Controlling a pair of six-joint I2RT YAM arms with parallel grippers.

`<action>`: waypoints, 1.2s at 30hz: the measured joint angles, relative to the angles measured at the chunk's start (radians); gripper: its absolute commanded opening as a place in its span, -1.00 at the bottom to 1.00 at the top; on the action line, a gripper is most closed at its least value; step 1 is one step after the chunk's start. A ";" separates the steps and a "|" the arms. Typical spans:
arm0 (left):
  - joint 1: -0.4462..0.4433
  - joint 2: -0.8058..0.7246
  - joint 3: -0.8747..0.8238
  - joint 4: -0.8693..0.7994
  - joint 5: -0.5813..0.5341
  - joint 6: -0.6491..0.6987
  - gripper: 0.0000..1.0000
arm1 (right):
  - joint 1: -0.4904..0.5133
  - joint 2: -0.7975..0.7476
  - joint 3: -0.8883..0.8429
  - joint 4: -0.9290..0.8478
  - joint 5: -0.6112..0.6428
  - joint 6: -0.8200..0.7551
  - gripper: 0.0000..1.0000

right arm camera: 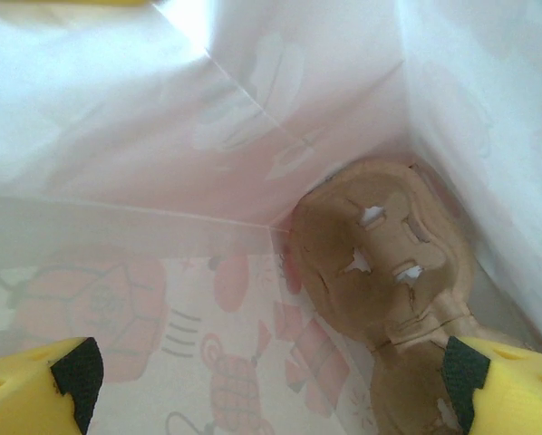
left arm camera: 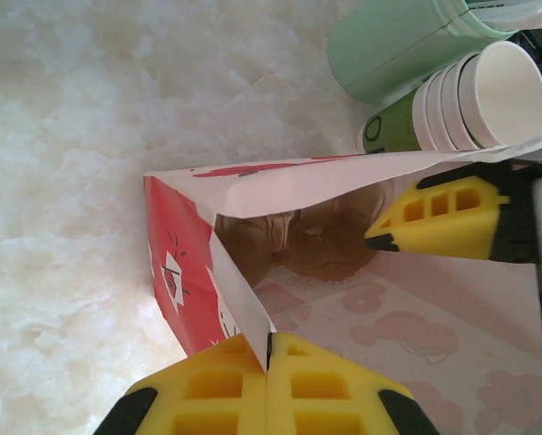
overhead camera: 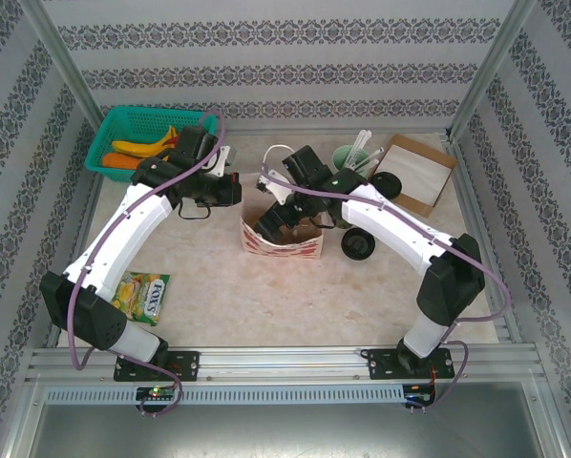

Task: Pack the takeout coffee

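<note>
With the left claw [left arm camera: 267,353] pinching the rim of the paper bag [left arm camera: 182,263] and the right claw [right arm camera: 271,372] spread, empty, inside above the cardboard cup carrier [right arm camera: 380,245], the takeout coffee [overhead camera: 358,245] sits outside on the surface [overhead camera: 219,286], just right of the bag, nearer the right arm.

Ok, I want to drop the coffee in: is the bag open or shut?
Open: the left gripper pinches the paper bag by its rim, and the brown carrier shows on its floor.
</note>
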 measured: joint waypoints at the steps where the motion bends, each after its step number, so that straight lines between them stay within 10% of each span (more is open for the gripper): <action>1: 0.000 0.000 0.000 0.000 -0.002 0.000 -1.00 | 0.000 -0.009 -0.001 0.000 0.000 0.000 0.96; 36: 0.000 0.000 0.029 0.010 -0.040 0.016 -1.00 | -0.134 -0.263 -0.025 -0.026 -0.235 0.027 0.94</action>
